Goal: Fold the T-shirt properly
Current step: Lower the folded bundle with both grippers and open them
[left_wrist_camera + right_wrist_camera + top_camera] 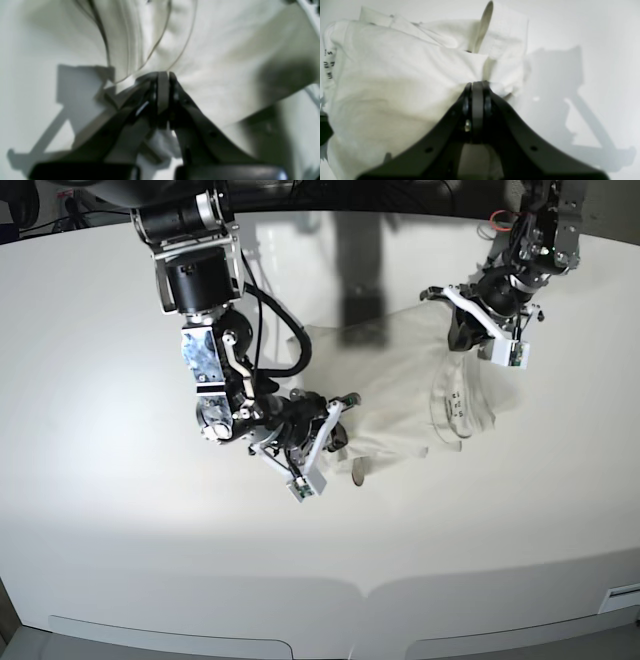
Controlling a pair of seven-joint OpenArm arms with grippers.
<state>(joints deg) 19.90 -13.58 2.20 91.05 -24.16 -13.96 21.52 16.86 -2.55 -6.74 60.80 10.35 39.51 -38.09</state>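
The pale off-white T-shirt [400,385] lies bunched and wrinkled on the white table [110,510], stretched between my two grippers. In the base view my right gripper [341,437] pinches its near left edge and my left gripper [462,330] grips its far right part. Seen from the right wrist, the right gripper [477,83] is shut on a fold of the T-shirt [395,82], with dark label print [328,65] at the cloth's left edge. From the left wrist, the left gripper [163,75] is shut on gathered T-shirt [225,62] fabric.
Both arms reach in from the table's far side, the right arm [200,290] at back left and the left arm [540,230] at back right. Dark cables [290,340] loop beside the right arm. The table's front edge [360,590] curves across the bottom.
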